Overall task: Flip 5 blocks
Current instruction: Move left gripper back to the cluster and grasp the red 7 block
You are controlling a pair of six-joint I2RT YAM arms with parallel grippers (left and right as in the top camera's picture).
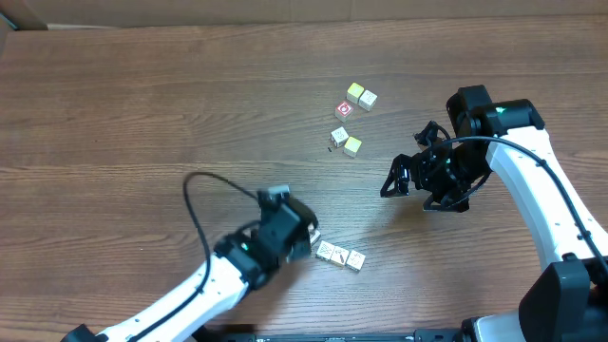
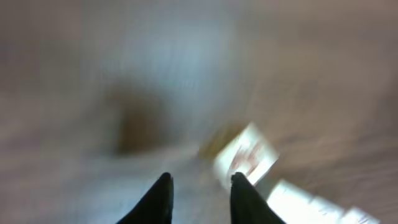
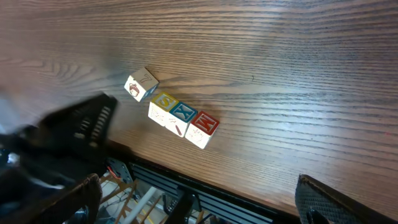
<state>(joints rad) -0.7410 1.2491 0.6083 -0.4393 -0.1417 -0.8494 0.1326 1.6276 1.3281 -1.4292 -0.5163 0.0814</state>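
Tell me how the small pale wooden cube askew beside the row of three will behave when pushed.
The small pale wooden cube looks rigid and probably light. Its flat faces suggest sliding or tipping, not rolling. It would likely nudge the nearby row of three cubes.

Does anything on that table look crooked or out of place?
Yes. One block near the table's front edge is turned at an angle to the neat row of three beside it, breaking the line. It lies just past the left tool. The left wrist view is too blurred to tell whether it rests flat.
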